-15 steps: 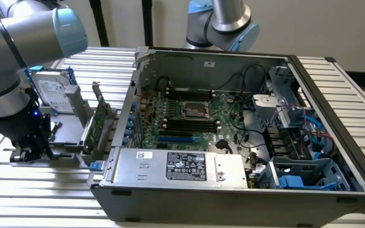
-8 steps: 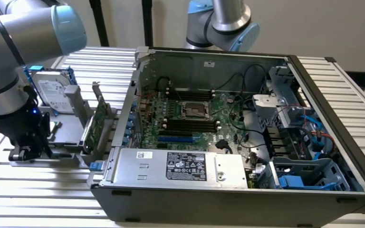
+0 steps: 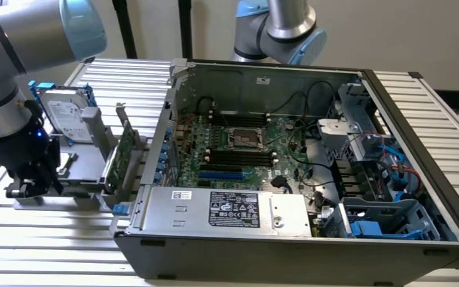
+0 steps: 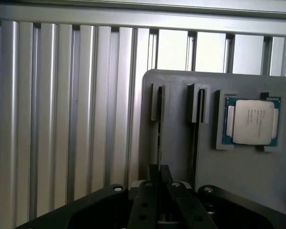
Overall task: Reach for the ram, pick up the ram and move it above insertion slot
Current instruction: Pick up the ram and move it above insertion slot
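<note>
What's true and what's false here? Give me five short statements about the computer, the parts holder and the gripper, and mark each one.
1. The computer case lies open, with its motherboard showing. True.
2. The gripper hangs over the motherboard's memory slots. False: it is down at the grey holder beside the case, on the exterior view's left.
3. A processor sits in a recess of the grey holder. True.
4. The jaws stand wide open. False: they are shut on the thin edge of the ram, which stands in a slot of the holder.
5. The hard drive lies flat inside the case. False: it stands upright outside the case, at the holder.
</note>
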Robot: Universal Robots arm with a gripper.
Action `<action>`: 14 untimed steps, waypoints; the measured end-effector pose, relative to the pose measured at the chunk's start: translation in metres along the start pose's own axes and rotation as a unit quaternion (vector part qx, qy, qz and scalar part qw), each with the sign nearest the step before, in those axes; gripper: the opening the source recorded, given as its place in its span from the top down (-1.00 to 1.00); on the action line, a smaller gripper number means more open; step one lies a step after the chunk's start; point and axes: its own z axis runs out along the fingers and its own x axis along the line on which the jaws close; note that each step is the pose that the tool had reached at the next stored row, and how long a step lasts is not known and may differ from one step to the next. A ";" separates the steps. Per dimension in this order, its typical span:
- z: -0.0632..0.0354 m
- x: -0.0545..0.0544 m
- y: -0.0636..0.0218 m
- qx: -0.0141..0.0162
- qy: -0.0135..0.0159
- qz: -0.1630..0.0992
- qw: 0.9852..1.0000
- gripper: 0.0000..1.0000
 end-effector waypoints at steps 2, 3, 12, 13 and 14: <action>-0.0047 0.000 0.0001 0.000 -0.001 0.000 1.000 0.73; -0.0074 0.000 0.0002 0.000 -0.001 0.000 1.000 0.73; -0.0440 0.000 0.0010 0.000 -0.004 0.000 1.000 0.73; -0.0484 0.000 0.0008 0.000 -0.005 0.000 1.000 0.73; -0.0526 0.000 0.0003 0.000 -0.005 0.000 1.000 0.73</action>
